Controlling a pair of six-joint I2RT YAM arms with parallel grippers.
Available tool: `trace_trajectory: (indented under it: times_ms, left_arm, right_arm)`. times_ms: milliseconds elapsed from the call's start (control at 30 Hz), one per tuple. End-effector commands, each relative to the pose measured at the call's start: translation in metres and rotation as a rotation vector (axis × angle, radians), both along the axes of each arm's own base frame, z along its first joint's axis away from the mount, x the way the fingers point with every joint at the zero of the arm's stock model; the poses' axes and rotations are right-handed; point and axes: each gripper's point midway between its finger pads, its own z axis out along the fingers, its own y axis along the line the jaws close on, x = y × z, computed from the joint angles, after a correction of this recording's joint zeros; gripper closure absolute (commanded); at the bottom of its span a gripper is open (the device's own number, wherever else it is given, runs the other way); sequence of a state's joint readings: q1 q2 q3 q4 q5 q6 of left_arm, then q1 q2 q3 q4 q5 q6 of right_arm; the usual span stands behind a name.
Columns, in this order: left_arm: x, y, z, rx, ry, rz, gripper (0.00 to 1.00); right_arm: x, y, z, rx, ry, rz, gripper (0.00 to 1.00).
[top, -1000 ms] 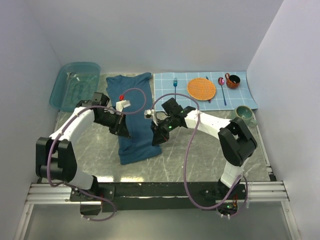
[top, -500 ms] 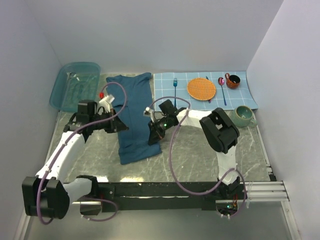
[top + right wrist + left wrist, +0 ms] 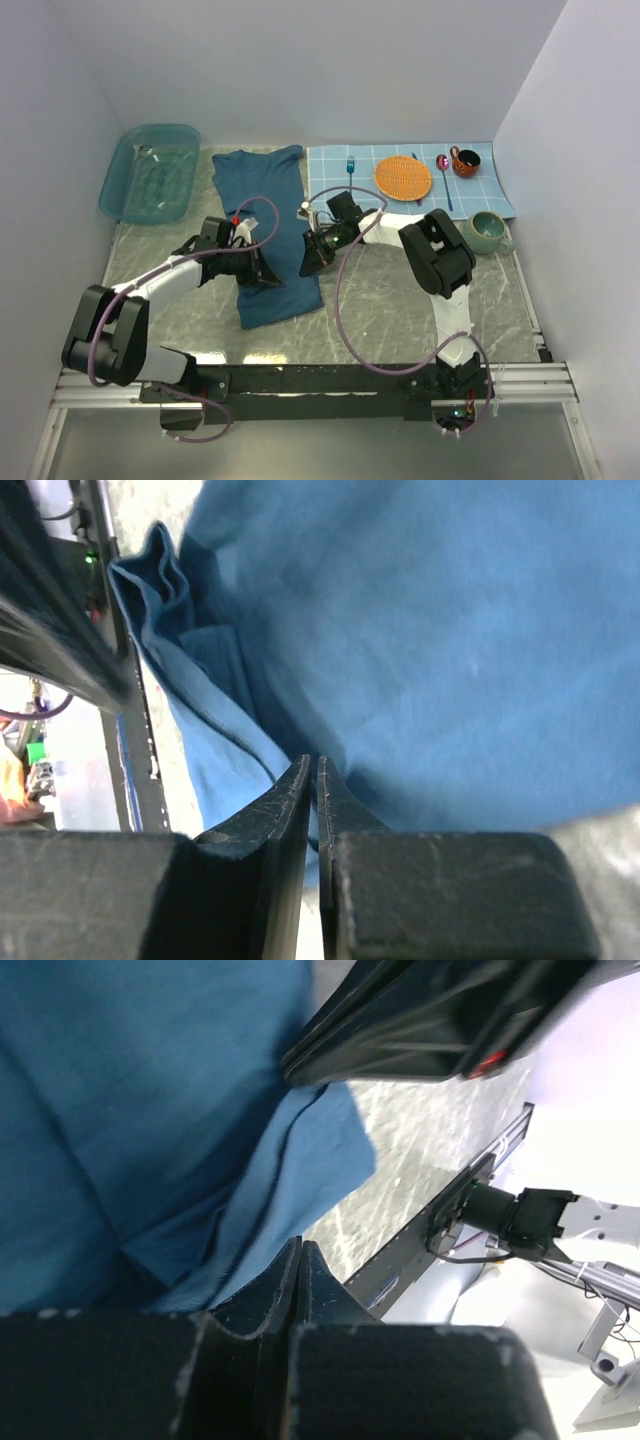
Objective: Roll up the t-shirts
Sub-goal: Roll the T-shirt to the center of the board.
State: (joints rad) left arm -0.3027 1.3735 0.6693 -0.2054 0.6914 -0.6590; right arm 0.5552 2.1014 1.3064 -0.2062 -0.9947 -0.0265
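The dark teal-blue cotton t-shirt (image 3: 268, 225) lies lengthwise on the grey marbled desk (image 3: 390, 305). My left fingers (image 3: 285, 1280) are pressed shut at its edge; my right fingers (image 3: 295, 790) pinch its hem.

The left arm (image 3: 150, 285) lies low, stretching right from its near-left base. The left gripper (image 3: 262, 274) points right, its fingers (image 3: 285, 1280) pressed together. The right arm (image 3: 435, 255) folds at a raised elbow and reaches left. The right gripper (image 3: 312, 262) points down and near-left, its fingers (image 3: 290, 800) closed to a hairline slit.
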Motion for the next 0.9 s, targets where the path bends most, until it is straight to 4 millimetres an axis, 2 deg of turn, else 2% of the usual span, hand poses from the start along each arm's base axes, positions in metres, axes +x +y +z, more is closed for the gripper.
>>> trace_trajectory:
  times_ms: [0,67,100,167,200,267,300,467,567,600,700,833,867]
  left_arm:
    - [0.010,-0.008,0.044,-0.071,-0.120,-0.027,0.98]
    - [-0.001,-0.006,0.039,-0.062,-0.076,-0.040,0.99]
    - [-0.008,-0.003,0.031,-0.049,-0.062,-0.049,0.99]
    - [-0.017,0.002,0.014,0.005,-0.023,-0.042,0.99]
    - [-0.022,0.005,0.003,0.033,0.012,-0.042,0.99]
    - [-0.026,0.007,-0.008,0.055,0.042,-0.039,0.99]
    - [-0.029,0.008,-0.018,0.088,0.070,-0.041,0.99]
    - [-0.013,0.033,-0.045,0.273,0.069,0.035,0.99]
    - [0.014,0.037,-0.050,0.322,0.027,0.054,0.99]
    - [0.029,0.036,-0.053,0.328,0.000,0.052,0.99]
    - [0.053,0.031,-0.063,0.332,-0.033,0.020,0.99]
    - [0.057,0.012,-0.070,0.246,-0.006,-0.061,0.99]
    - [0.057,0.008,-0.068,0.221,-0.014,-0.077,0.99]
  right_arm:
    - [0.025,-0.013,0.046,0.062,-0.096,-0.100,0.84]
    - [0.033,-0.022,0.053,0.059,-0.118,-0.134,0.84]
    - [0.035,-0.025,0.063,0.068,-0.148,-0.133,0.84]
    - [0.029,-0.032,0.069,0.055,-0.131,-0.132,0.84]
    - [0.029,-0.037,0.077,0.063,-0.177,-0.116,0.83]
    - [0.020,-0.042,0.078,0.053,-0.179,-0.104,0.83]
    - [0.017,-0.043,0.086,0.064,-0.200,-0.096,0.83]
    - [0.003,-0.047,0.089,0.077,-0.184,-0.089,0.82]
    - [-0.005,-0.050,0.082,0.069,-0.192,-0.073,0.82]
    - [-0.008,-0.052,0.081,0.068,-0.201,-0.066,0.82]
    - [-0.015,-0.057,0.073,0.049,-0.210,-0.045,0.82]
    - [-0.027,-0.063,0.068,0.028,-0.260,0.025,0.79]
    - [-0.030,-0.062,0.069,0.031,-0.333,0.070,0.78]
